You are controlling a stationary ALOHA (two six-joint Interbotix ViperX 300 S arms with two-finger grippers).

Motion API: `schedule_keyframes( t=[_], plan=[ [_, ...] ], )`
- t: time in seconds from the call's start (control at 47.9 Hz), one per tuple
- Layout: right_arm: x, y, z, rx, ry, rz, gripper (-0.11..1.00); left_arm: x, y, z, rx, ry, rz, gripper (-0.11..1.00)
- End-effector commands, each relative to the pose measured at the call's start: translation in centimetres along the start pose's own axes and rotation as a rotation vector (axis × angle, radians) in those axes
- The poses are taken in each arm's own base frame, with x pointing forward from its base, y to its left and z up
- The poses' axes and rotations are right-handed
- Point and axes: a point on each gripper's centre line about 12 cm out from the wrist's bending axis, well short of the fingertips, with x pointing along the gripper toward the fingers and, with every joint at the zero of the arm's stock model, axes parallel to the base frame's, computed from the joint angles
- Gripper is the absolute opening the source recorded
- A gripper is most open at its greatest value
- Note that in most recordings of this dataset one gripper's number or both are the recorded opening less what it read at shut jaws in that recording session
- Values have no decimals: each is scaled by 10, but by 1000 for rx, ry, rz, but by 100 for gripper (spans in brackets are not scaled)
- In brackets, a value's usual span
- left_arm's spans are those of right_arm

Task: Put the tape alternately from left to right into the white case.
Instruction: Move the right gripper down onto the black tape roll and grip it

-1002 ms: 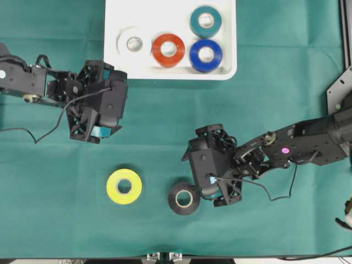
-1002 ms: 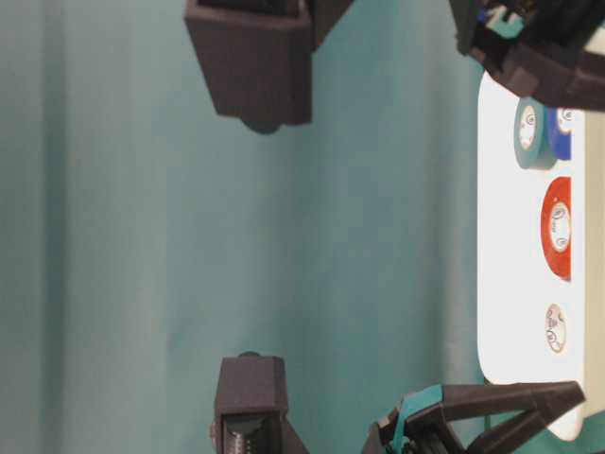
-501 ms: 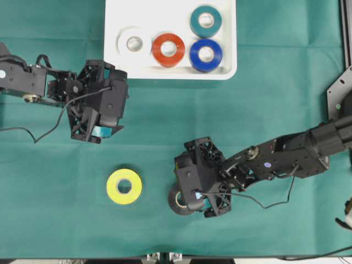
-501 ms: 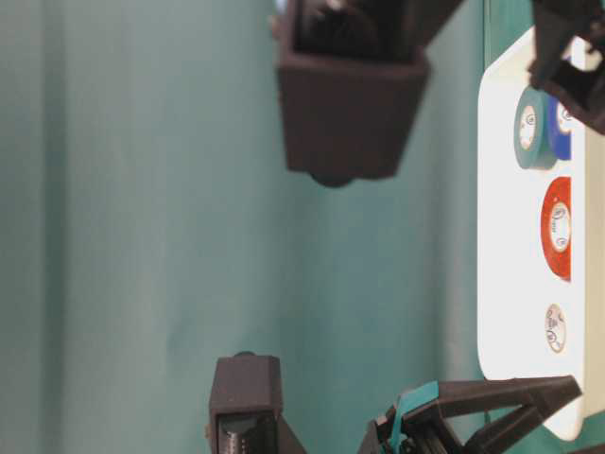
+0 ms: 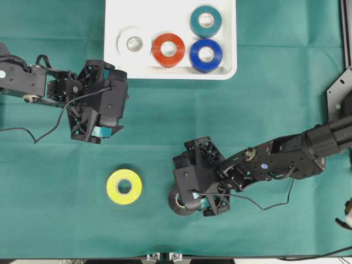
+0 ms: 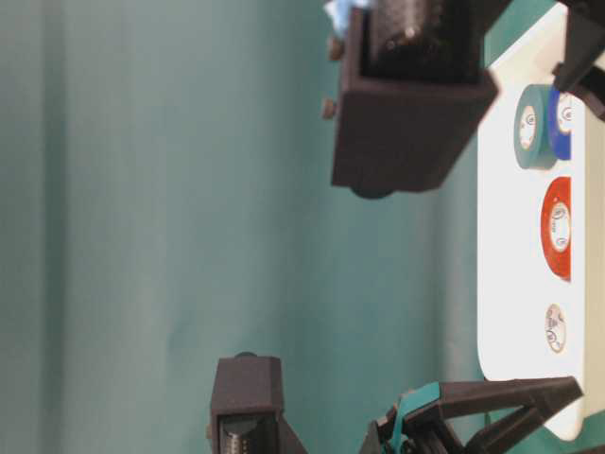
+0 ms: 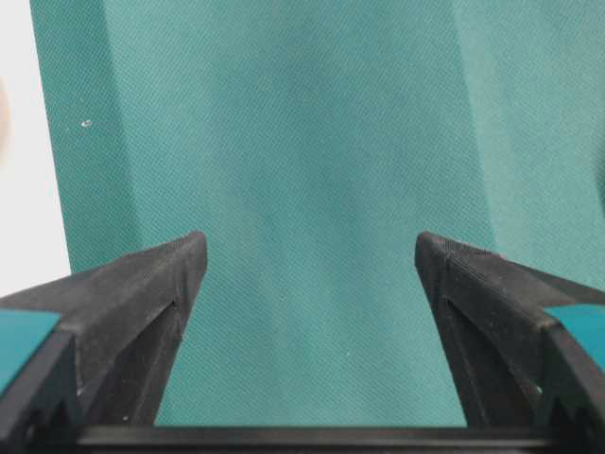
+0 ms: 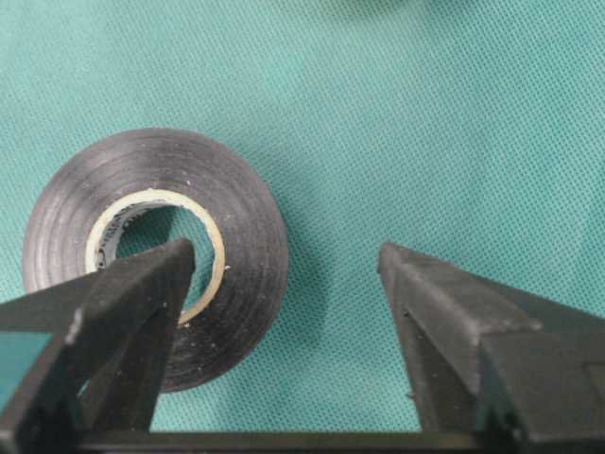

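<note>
The white case (image 5: 118, 16) lies at the top of the table and holds the white (image 5: 133, 44), red-orange (image 5: 168, 49), teal (image 5: 205, 21) and blue (image 5: 205, 54) tape rolls. A yellow roll (image 5: 124, 187) lies on the green cloth. The black roll (image 8: 236, 246) lies flat under my right gripper (image 8: 284, 260), which is open. One finger is over the roll's core hole and the other stands on bare cloth outside it. My left gripper (image 7: 312, 255) is open over bare cloth, below the case's left end (image 5: 94, 131).
Green cloth (image 5: 165, 121) covers the table. In the table-level view the case (image 6: 501, 312) runs along the right edge and the right wrist body (image 6: 406, 104) fills the top. A metal frame (image 5: 344, 82) stands at the far right.
My right gripper has moved left and down over the black roll, now partly covering it, and its jaws have narrowed slightly. The left arm has not moved.
</note>
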Motion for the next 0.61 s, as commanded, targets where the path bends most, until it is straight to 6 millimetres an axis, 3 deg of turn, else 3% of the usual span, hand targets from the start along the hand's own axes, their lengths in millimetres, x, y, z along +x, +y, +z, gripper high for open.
schedule_keyframes(
  t=[0.0,0.084,0.23,0.271,0.585],
  plan=[
    [-4,4,11,-4,-30,10,80,-7,0,9,0,-38,4,65],
    [-4,4,10,-5,-27,10,69,-7,0,8,0,-37,4,65],
    [-4,5,12,-5,-36,16,30,-7,0,8,0,-37,4,65],
    [-4,5,14,-5,-40,18,24,-7,0,9,0,-38,4,65],
    [-10,7,22,-3,-62,21,24,-7,0,7,0,-34,3,65]
  ],
)
